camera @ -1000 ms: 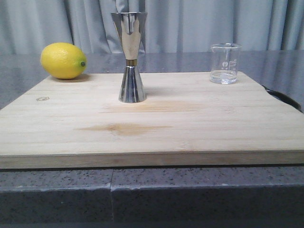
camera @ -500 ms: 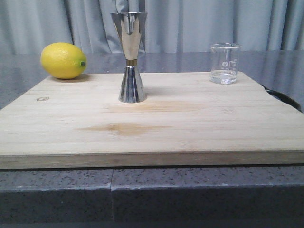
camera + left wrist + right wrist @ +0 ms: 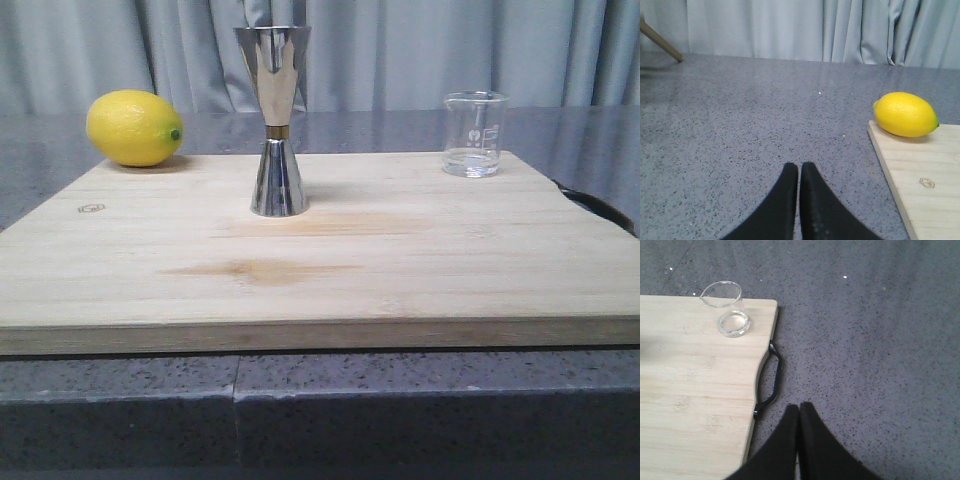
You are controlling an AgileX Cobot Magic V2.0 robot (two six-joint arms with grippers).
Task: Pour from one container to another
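Note:
The clear glass beaker (image 3: 475, 134) with white marks stands upright at the board's far right corner, a little clear liquid in its bottom; the right wrist view shows the beaker (image 3: 728, 310) too. The steel jigger (image 3: 275, 120) with a gold waist band stands upright left of centre on the board. My left gripper (image 3: 799, 167) is shut and empty over the grey counter, left of the board. My right gripper (image 3: 799, 408) is shut and empty over the counter, beside the board's black handle (image 3: 769, 383). Neither gripper shows in the front view.
A yellow lemon (image 3: 133, 127) rests at the far left corner of the wooden cutting board (image 3: 320, 270); the left wrist view also holds the lemon (image 3: 905, 114). Grey speckled counter (image 3: 400, 400) surrounds the board. Grey curtains hang behind.

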